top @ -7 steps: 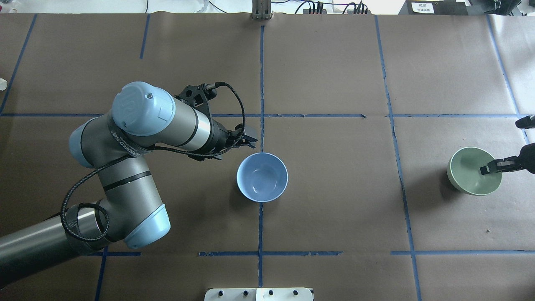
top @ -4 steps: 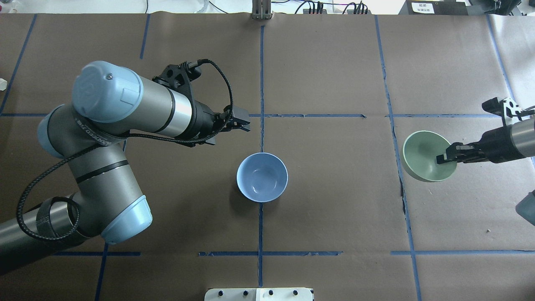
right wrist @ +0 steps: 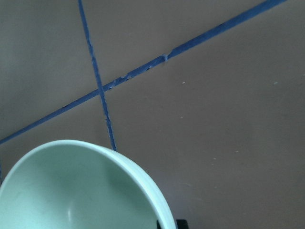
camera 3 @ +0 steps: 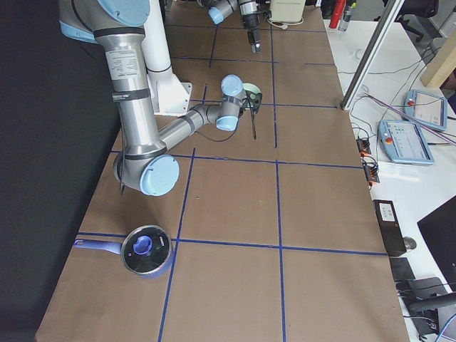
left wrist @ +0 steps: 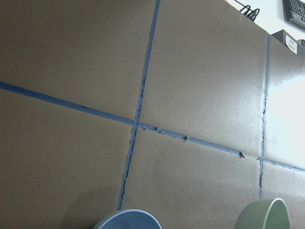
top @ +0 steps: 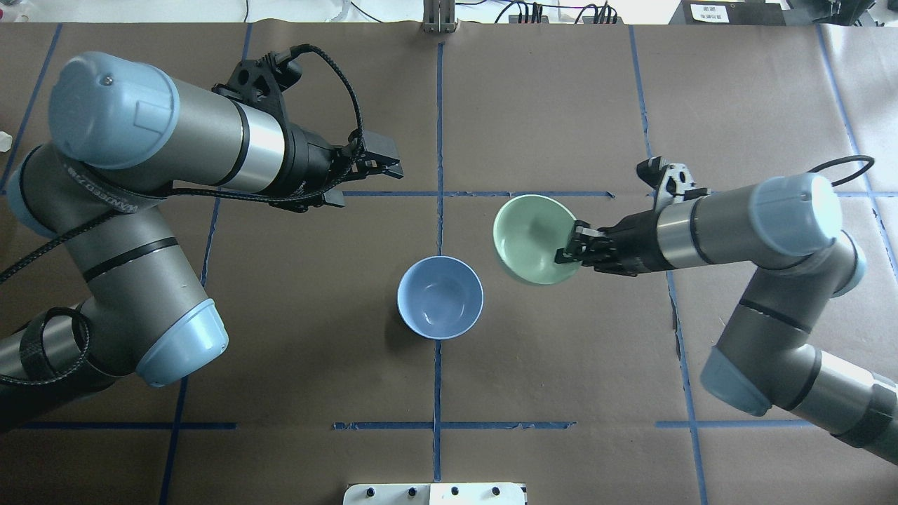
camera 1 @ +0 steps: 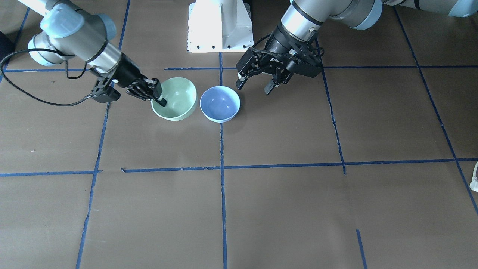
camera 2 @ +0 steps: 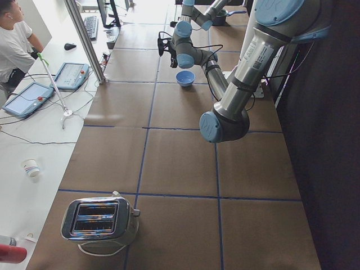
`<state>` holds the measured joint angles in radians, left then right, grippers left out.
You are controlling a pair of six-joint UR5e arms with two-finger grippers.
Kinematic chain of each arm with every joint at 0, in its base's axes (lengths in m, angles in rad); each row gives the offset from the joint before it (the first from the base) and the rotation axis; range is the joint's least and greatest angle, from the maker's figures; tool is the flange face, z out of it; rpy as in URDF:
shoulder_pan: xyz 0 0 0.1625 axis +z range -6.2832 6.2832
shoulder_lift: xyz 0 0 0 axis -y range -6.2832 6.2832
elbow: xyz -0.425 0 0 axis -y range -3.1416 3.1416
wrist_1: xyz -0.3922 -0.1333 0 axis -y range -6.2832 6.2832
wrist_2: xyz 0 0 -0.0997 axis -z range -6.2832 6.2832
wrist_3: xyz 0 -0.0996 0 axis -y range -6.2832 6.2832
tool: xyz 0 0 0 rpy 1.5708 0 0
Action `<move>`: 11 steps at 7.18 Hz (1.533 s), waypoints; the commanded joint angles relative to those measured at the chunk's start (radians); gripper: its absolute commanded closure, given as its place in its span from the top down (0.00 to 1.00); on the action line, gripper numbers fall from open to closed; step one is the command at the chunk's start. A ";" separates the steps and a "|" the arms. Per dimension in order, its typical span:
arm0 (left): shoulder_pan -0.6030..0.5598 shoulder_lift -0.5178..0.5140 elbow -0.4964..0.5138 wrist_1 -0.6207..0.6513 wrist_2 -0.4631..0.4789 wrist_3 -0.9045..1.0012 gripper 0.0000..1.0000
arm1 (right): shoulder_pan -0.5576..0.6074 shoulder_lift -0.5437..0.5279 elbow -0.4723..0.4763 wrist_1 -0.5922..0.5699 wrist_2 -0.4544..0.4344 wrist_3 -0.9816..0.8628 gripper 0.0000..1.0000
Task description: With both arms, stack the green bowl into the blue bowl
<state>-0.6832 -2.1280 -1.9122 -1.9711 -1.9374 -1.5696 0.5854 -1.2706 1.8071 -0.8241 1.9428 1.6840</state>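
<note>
The pale blue bowl (top: 440, 297) stands upright on the table's centre line; it also shows in the front view (camera 1: 220, 103), the left view (camera 2: 185, 77) and the left wrist view (left wrist: 126, 220). My right gripper (top: 572, 251) is shut on the near rim of the mint-green bowl (top: 530, 235), one finger inside it, and holds it off the table just right of the blue bowl. In the front view the green bowl (camera 1: 177, 98) hangs from that gripper (camera 1: 160, 98). The right wrist view shows its rim (right wrist: 81, 191). My left gripper (top: 389, 160) is open and empty, beyond and left of the blue bowl, as in the top view.
The robot's white pedestal (camera 1: 220, 26) stands at the table's near edge behind the bowls. A toaster (camera 2: 100, 220) sits at the table's far left end, a pot with a blue-knobbed lid (camera 3: 146, 251) at the right end. An operator (camera 2: 14, 45) sits beside the table.
My right arm has carried the green bowl from the far right towards the centre, close to the blue bowl. My left arm has drawn back away from the blue bowl, gripper still open.
</note>
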 commanded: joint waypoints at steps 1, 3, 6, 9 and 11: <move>0.001 0.003 0.001 0.000 0.000 -0.003 0.99 | -0.157 0.185 -0.005 -0.264 -0.201 0.032 0.00; 0.005 0.003 0.016 -0.006 0.000 -0.003 0.99 | -0.193 0.191 -0.014 -0.288 -0.237 0.039 0.00; 0.005 0.005 0.016 -0.006 0.000 -0.003 0.99 | -0.207 0.192 -0.032 -0.290 -0.251 0.039 0.00; 0.007 0.003 0.015 -0.006 0.000 -0.004 0.99 | -0.205 0.192 -0.032 -0.326 -0.255 0.040 0.00; 0.008 0.003 0.012 -0.005 0.000 -0.004 0.99 | -0.205 0.192 -0.032 -0.346 -0.271 0.040 0.00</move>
<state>-0.6755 -2.1245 -1.8983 -1.9763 -1.9374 -1.5738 0.3802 -1.0784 1.7749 -1.1617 1.6773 1.7240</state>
